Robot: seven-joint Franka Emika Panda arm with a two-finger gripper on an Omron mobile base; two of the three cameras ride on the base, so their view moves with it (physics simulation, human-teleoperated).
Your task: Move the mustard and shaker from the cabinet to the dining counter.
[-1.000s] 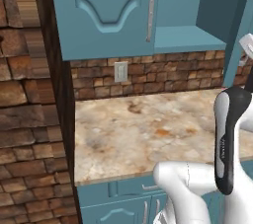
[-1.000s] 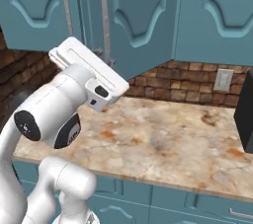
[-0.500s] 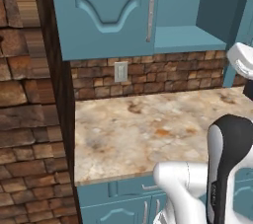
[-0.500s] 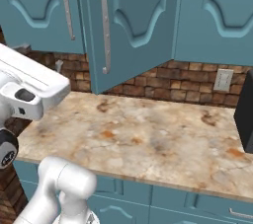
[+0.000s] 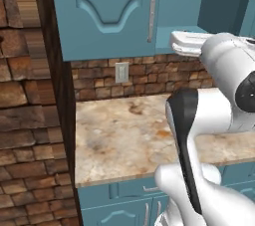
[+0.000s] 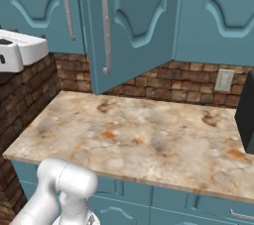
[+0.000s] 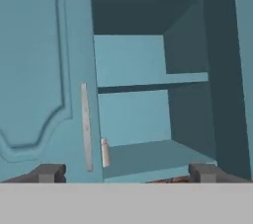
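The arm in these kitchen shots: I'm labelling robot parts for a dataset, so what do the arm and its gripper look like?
The arm is glossy white, built of rounded, tube-like segments with a dark band down one link and a dark round joint cap. The hand's end is a flat white block. The gripper has two small, squarish dark grey finger tips. No cables are visible.

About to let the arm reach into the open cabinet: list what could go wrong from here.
1. The open cabinet door juts over the counter; the arm could clip its edge or its silver handle on the way in.
2. In the hand view the shelf shows no mustard or shaker, so a reach now may be blind.
3. The open gripper could catch the shelf's front lip.
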